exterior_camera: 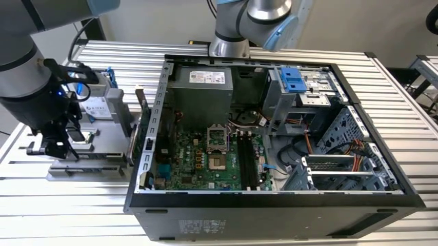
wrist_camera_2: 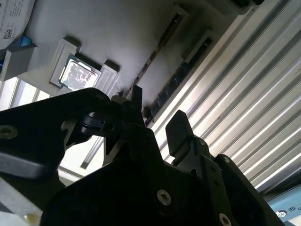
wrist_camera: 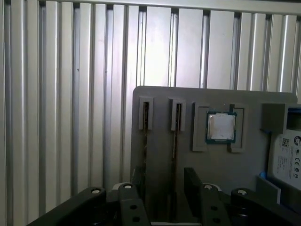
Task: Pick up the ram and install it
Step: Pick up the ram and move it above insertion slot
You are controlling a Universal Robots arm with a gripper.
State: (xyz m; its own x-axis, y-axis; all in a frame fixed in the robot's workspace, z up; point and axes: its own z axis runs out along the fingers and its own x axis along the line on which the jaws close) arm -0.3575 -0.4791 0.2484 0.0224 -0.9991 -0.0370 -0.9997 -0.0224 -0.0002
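Hovering low over the grey tray (exterior_camera: 92, 171), on the exterior view's left and just beside the open case (exterior_camera: 274, 205), the gripper (exterior_camera: 51, 147) holds nothing. In both wrist views its 2 dark fingers (wrist_camera: 193, 181) stand well apart with a bare gap between them, so I judge it wide open and empty.

The ram (wrist_camera: 175, 139) sits on edge in 1 of 2 narrow slots cut in the tray (wrist_camera: 164, 96). In the second wrist view it shows bluish with pale marks (wrist_camera_2: 181, 75), and its line runs down into the gap between the fingers. A second stick (wrist_camera: 145, 134) lies parallel in the neighbouring slot, closer to 1 finger than to the gap. Past the ram, a square silver chip (wrist_camera: 221, 127) rests in its own recess. Whether either finger touches the ram I cannot tell; nothing looks clamped.

As for progress, only the approach looks made. The ram is still in the tray, ungripped and unlifted. On the motherboard (exterior_camera: 205, 164) inside the case, the long black slots (exterior_camera: 247, 159) look empty, so carrying and seating are not yet done.
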